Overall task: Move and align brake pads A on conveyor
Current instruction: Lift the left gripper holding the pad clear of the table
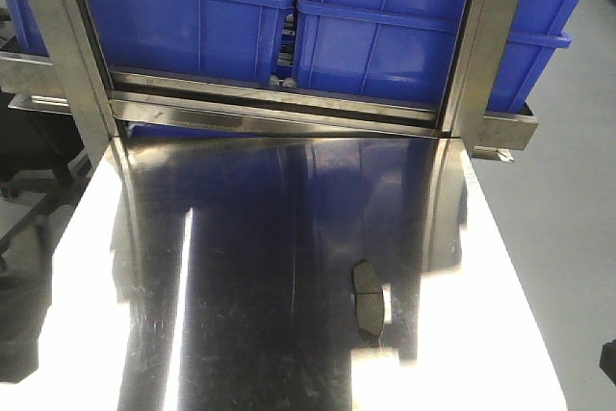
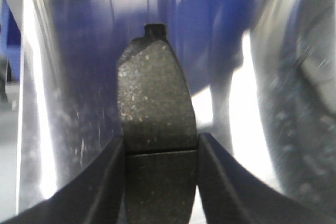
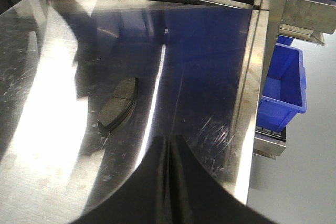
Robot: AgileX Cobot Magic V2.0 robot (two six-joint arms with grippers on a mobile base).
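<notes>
Gripping one small flat dark-grey crescent brake pad (image 2: 155, 93) in the left end effector (image 2: 161, 139), early in the task

Its dark fingers (image 2: 105, 182) clamp the pad's sides at the thin groove; a second dark-grey curved pad (image 1: 371, 300) lies loose on the shiny steel worktop (image 1: 241, 286), toward 5 o'clock in the front view, blue plastic bins (image 1: 385, 26) at 12 o'clock. The right end effector (image 3: 167, 140) is closed, empty. No charcoal conveyor shows clearly, so I judge nothing aligned yet, every pad left to place. No readable writing
</notes>
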